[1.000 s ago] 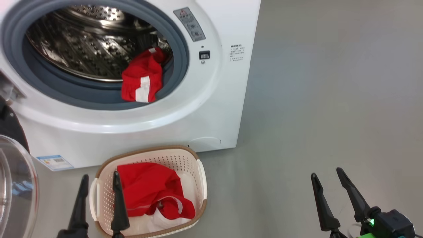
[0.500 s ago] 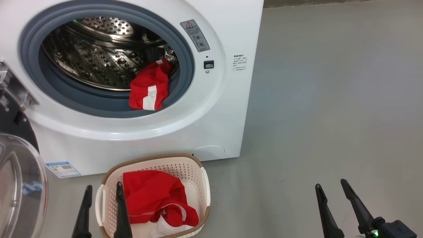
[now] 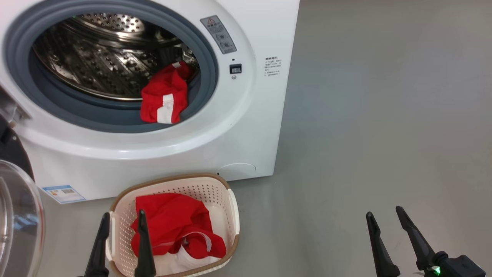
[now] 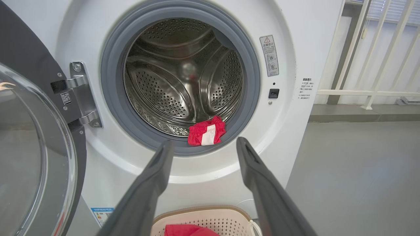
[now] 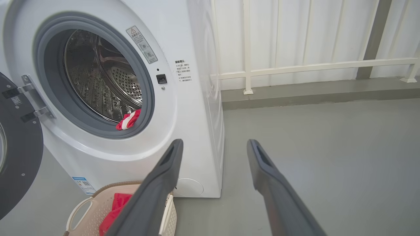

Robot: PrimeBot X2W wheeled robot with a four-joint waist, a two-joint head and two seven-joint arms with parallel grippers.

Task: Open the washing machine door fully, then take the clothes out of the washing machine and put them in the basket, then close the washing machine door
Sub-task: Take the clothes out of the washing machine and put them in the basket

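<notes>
- As the washing machine door [image 4: 29, 154] stands swung wide on its hinge at the left of the opening, we judge step one done.
- Unloading looks about half done. One of the clothes, a red garment [image 3: 169, 223] with white trim, already lies in the basket [image 3: 169, 180].
- Left to do: one red piece [image 3: 164, 98] remains in the washing machine [image 3: 246, 127]. It must go in the basket, then the door must be shut.
- That piece sits at the lower right of the drum [image 4: 183, 82] mouth, draped onto the grey rubber ring [image 3: 115, 121]. In the left wrist view the rest of the drum looks bare to us.
- It looks small, soft and bunched, bright red with one white panel facing out, easy to spot against the steel.
- The basket stands on the floor [image 3: 365, 134] just in front of the machine, below the opening. We cannot tell if it touches the machine.
- Left pincer [image 3: 123, 214]: fingers spread wide, nothing held, hovering over the basket's left side. Its wrist view frames the drum piece between the fingers.
- Right pincer [image 3: 384, 211]: also spread wide and empty, over bare floor well to the right of the machine.
</notes>
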